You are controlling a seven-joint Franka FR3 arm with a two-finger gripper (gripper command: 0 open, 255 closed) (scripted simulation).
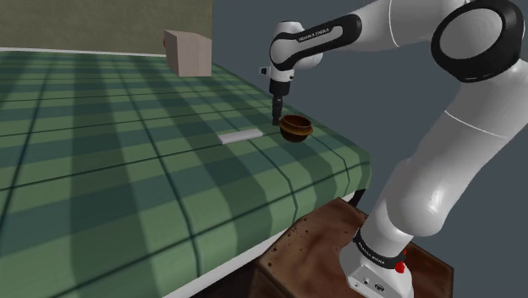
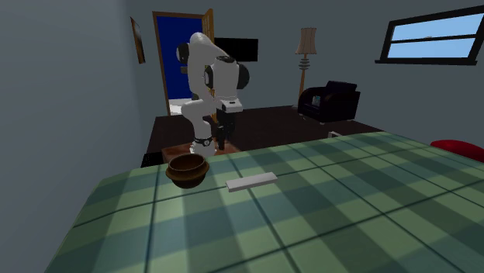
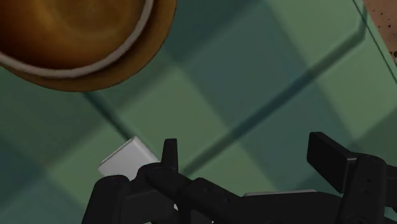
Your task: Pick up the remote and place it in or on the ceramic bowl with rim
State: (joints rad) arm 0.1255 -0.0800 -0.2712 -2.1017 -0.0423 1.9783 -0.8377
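A flat white remote (image 1: 239, 135) lies on the green plaid cover, with a brown bowl with a pale rim (image 1: 296, 128) close by on the shoulder view's right. My black gripper (image 1: 277, 120) hangs a little above the cover, close beside the bowl and between it and the remote. In the second exterior view the bowl (image 2: 187, 170) and the remote (image 2: 251, 181) sit near the cover's edge, with the gripper (image 2: 221, 141) behind them. In the wrist view the gripper (image 3: 248, 159) is open with only cover between its fingers. The remote's end (image 3: 127, 159) shows just outside one finger (image 3: 168, 156), and the bowl (image 3: 76, 32) lies further ahead.
A tan box (image 1: 188, 52) stands at the far end of the plaid cover (image 1: 101, 169). My brown stand (image 1: 326, 241) sits just past the cover's edge. Across the room are a floor lamp (image 2: 306, 46), a dark armchair (image 2: 330, 101) and a blue doorway (image 2: 180, 62).
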